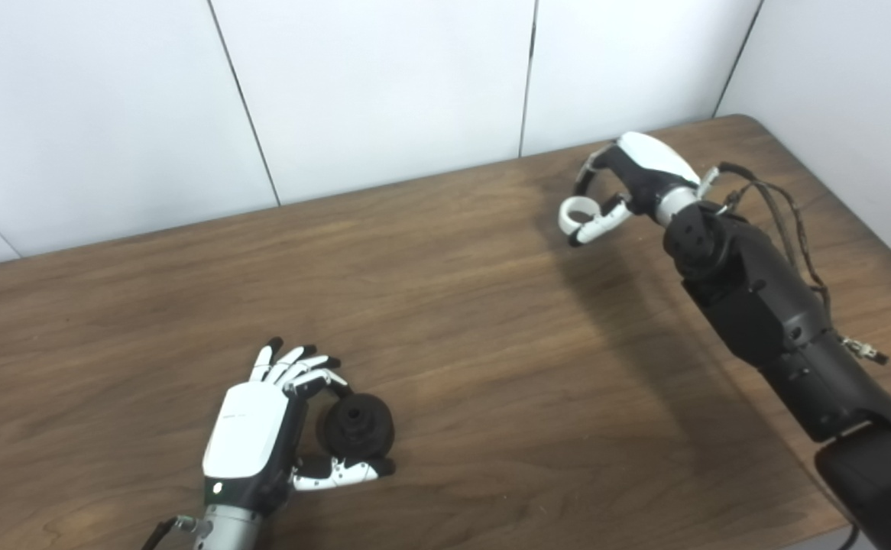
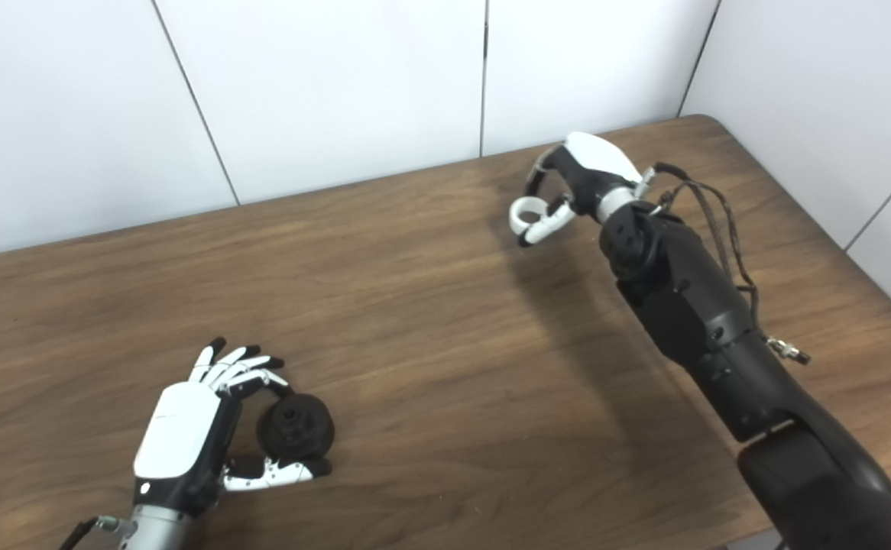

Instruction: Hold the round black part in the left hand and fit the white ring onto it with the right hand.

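The round black part (image 1: 355,426) sits low on the tabletop (image 1: 453,305) near the front left, and your left robot hand (image 1: 262,428) has its fingers and thumb wrapped around it, though I can't tell if it's lifted at all. The white ring (image 1: 577,211) is way over at the far right, pinched in your right robot hand (image 1: 629,183). So both pickups look done; next you'd bring the two together and line the ring up over the part's hub.

White-shelled hand (image 1: 251,435), black forearm (image 1: 766,305), loose cables (image 1: 789,221).
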